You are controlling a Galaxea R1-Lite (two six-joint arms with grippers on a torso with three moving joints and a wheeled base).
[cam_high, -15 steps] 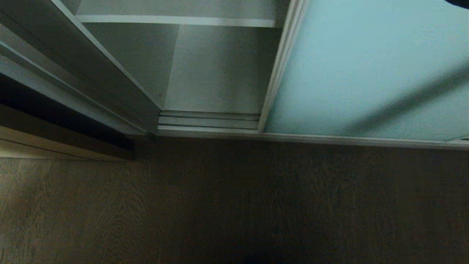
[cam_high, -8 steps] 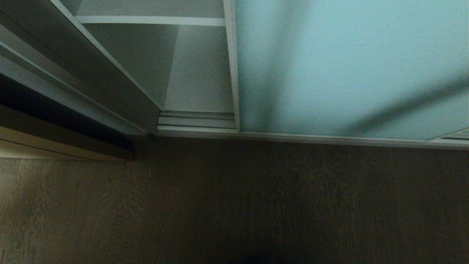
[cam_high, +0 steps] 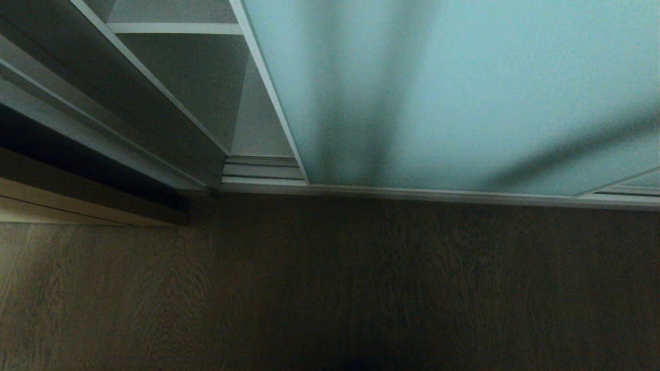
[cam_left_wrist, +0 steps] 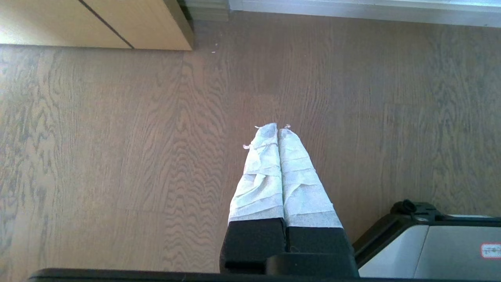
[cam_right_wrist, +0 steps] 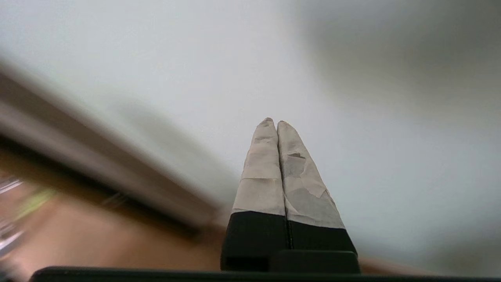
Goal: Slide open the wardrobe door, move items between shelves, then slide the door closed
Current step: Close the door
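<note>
sliding wardrobe door (cam_high: 464, 93) slid further left, one shelf (cam_high: 175, 28) visible

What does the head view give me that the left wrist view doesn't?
Only the head view shows the sliding wardrobe door, a strip of open wardrobe beside its left edge, and a white shelf. Only the left wrist view shows the left gripper, shut, hanging above the floor, and a part of the robot's base. Both show the wood floor and the bottom track.

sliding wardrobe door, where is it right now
In the head view the sliding wardrobe door covers the centre and right, its frame edge beside the narrow open gap showing a shelf.
</note>
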